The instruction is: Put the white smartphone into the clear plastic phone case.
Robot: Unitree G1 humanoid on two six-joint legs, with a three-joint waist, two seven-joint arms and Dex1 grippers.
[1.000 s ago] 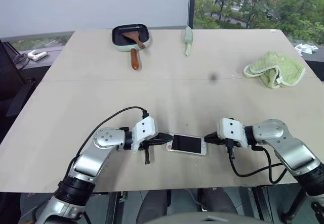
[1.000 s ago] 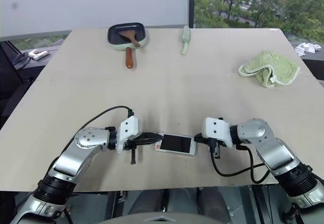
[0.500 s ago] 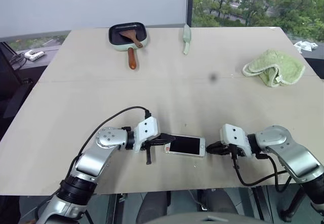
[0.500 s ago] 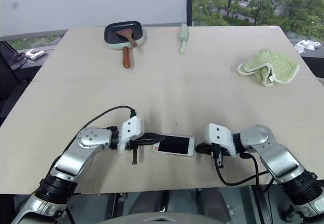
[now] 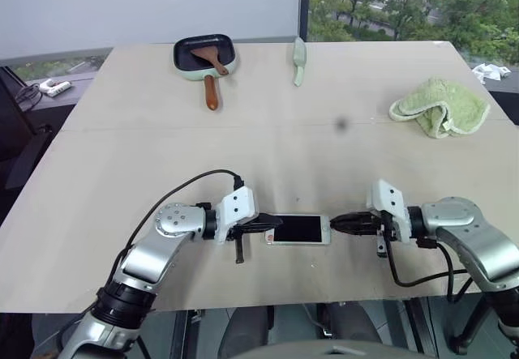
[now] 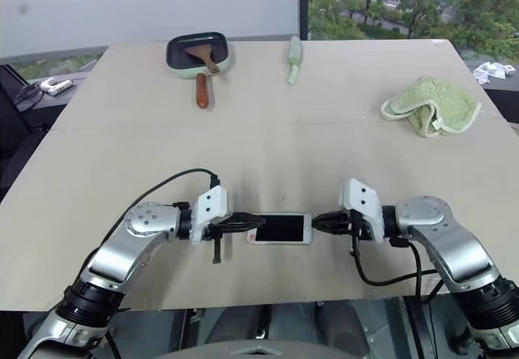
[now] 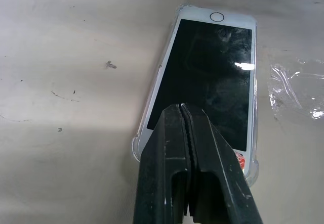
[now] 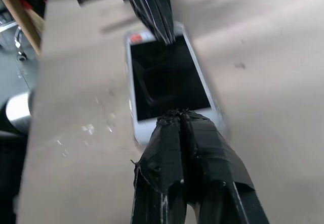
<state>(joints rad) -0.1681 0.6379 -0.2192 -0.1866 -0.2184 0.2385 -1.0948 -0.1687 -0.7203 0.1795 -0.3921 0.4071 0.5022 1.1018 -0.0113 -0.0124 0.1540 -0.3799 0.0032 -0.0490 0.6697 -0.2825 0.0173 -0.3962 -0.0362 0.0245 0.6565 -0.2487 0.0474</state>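
Left wrist view: the white smartphone (image 7: 207,77) lies screen-up inside the clear plastic phone case (image 7: 135,148) on the worktop (image 5: 243,132), between the two grippers. Left gripper (image 5: 270,229) jaws pressed together over one end; right gripper (image 5: 336,224) jaws pressed together at the other.

White smartphone (image 7: 212,77): black screen, white bezel, small red mark at the corner beside the left gripper's (image 7: 183,114) black fingers. Clear plastic phone case (image 7: 136,150): colourless rim around it. Right gripper (image 8: 178,117): black fingers. Table (image 5: 268,144): beige. Cloth (image 5: 440,108): pale green. Pan (image 5: 204,55): mint outside, black inside, brown handle.
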